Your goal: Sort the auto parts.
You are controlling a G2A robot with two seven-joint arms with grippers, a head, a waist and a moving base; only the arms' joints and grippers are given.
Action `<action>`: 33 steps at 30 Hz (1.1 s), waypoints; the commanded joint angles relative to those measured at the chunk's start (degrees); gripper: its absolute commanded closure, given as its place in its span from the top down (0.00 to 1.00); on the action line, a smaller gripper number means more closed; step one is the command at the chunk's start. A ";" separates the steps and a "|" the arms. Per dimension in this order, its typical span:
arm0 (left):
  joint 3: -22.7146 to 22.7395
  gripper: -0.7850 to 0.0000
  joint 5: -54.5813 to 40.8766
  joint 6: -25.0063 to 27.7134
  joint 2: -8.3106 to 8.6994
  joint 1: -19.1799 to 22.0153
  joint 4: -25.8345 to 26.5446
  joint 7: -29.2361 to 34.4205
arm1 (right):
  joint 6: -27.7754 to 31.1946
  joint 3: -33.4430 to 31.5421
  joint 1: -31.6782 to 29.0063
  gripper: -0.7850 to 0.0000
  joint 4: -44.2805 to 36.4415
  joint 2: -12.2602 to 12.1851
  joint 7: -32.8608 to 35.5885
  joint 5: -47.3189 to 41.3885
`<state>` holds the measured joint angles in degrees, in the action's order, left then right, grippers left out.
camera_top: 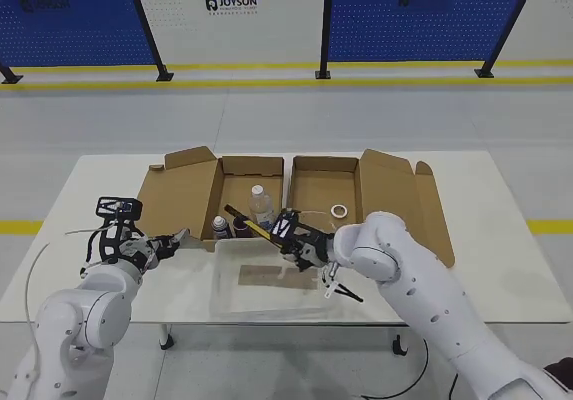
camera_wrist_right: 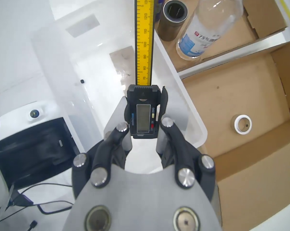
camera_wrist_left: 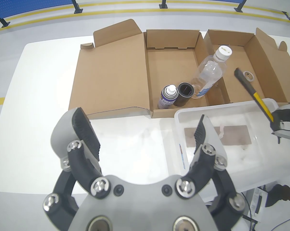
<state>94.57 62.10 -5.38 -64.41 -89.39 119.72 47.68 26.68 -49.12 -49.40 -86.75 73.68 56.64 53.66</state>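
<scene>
While the left fingers stand open, the right fingers clamp the caliper above the bin

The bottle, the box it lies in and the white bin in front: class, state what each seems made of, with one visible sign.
Bottle: most likely clear plastic, glossy; the box floor shows through it.
Box: brown cardboard, matte; folded flaps and creased edges.
Bin: probably translucent white plastic, smooth; its walls look cloudy and light glares off its floor.

The boxes are matt cardboard, the bin glossy translucent plastic, the bottle clear smooth plastic.
</scene>
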 commanded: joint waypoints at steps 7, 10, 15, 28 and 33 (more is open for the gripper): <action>0.00 1.00 0.00 0.00 0.00 0.00 0.00 0.00 | 0.02 -5.09 -5.17 0.00 -3.05 -1.38 -6.18 -2.10; 0.00 1.00 0.00 0.00 0.00 0.00 0.00 0.00 | 0.15 -5.71 -5.86 0.00 -3.15 -1.59 -6.76 -2.81; 0.00 1.00 0.00 0.00 0.00 0.00 0.00 0.00 | -0.21 -5.69 -5.51 0.00 -2.89 -1.69 -6.86 -2.49; 0.00 1.00 0.00 0.00 0.00 0.00 0.00 0.00 | -10.57 -10.29 -4.07 0.00 -2.25 -2.10 -11.57 3.38; 0.00 1.00 0.00 0.00 0.00 0.00 0.00 0.00 | -12.47 -13.22 -2.46 0.00 2.12 -2.39 -12.23 3.60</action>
<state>94.57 62.10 -5.38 -64.41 -89.39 119.72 47.68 14.42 -61.87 -52.22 -85.93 71.33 44.48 57.32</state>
